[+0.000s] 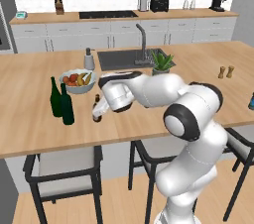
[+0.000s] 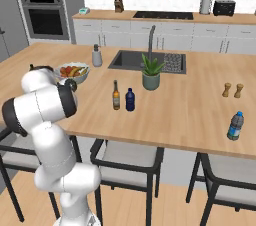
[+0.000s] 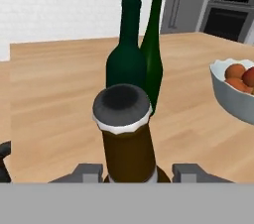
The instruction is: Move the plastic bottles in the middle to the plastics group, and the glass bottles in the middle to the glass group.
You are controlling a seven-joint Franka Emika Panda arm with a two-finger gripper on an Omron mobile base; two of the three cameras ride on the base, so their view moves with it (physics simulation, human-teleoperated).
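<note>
Gripping a brown bottle [image 3: 126, 139] between my fingers [image 3: 188, 172], my gripper [image 3: 135, 173] holds it upright just beside the two green bottles [image 1: 61, 101] on the island [image 1: 30, 119]. My hand view shows its dark cap and the fruit bowl [image 3: 233, 100]; the right base view shows another brown bottle [image 2: 116, 95], a dark blue bottle [image 2: 130, 100] and a blue bottle [image 2: 235, 126] well apart.

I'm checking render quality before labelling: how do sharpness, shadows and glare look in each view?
Left base view: soft, slightly blurred, even lighting, faint shadows under the two tall dark green glass wine bottles. Right base view: same softness, no glare on the wooden island counter. Hand view: the brown glass beer bottle between the end effector fingers looms large, edges soft; dull highlights only.
</note>
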